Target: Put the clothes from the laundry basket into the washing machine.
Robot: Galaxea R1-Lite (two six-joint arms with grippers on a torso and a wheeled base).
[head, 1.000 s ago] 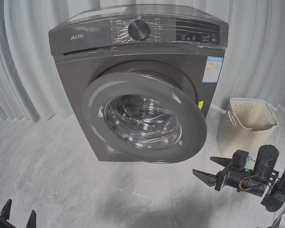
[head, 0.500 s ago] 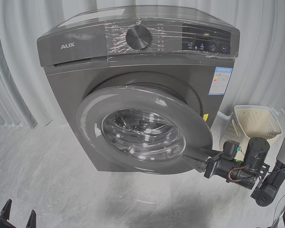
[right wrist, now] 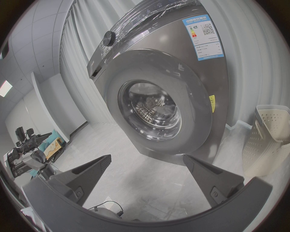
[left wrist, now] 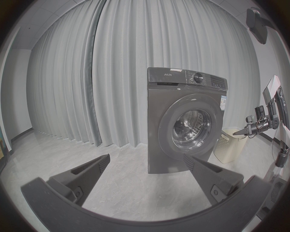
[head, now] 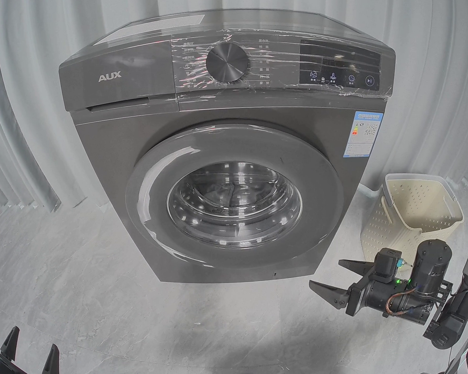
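Standing far centre: one washing machine [head: 115, 148], one round door [head: 232, 144] sitting shut. Resting on the floor, just right of it: one laundry basket [head: 383, 230]. Hovering near right, jaws apart: one right gripper [head: 326, 274]. Waiting near left, jaws apart: one left gripper [head: 34, 339].

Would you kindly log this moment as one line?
washing machine door shut | laundry basket right of machine | right gripper open, near basket | left gripper open
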